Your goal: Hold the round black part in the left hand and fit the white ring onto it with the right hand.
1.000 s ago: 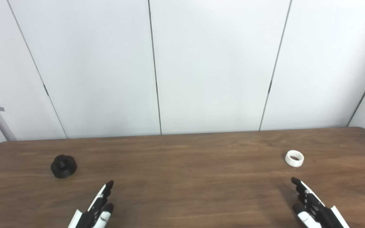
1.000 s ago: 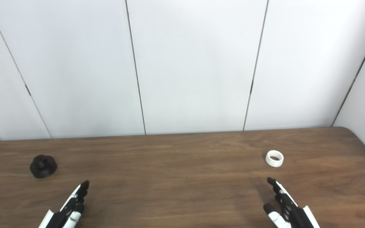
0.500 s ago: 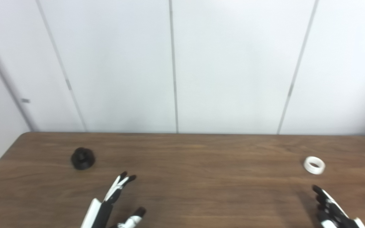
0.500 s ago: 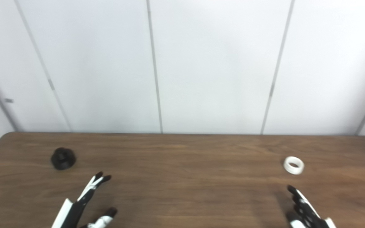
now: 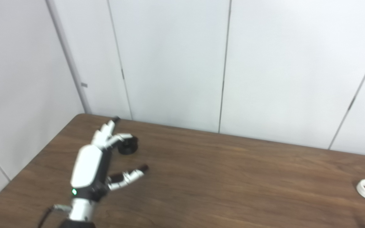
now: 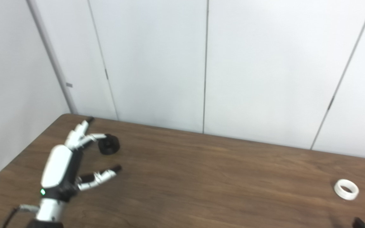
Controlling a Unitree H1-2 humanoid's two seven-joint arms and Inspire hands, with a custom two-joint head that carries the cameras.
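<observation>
**Left hand spread beside the black part, white ring lying apart**

The left hand [image 5: 89,166] reaches over the brown wooden worktop [image 5: 220,177] toward 1 o'clock, its arm entering from the bottom edge. Its fingers [image 5: 108,131] are stretched out and spread, the thumb [image 5: 128,175] held wide to the 3 o'clock side, and it holds nothing. The round black part [image 6: 109,144] sits on the worktop near the far left corner, just at the fingertips on their 3 o'clock side; one finger seems to reach its rim, though whether it truly touches cannot be told from either view. The part stands flat, not lifted.

The white ring [image 6: 346,189] lies flat on the worktop at the right side, well apart from the black part, its opening facing up. Of the right hand [image 6: 359,223] only a dark tip shows at the bottom right corner, near the ring at its 5 o'clock; how far it is open cannot be told. White wall panels [image 5: 176,63] stand behind the worktop.
</observation>
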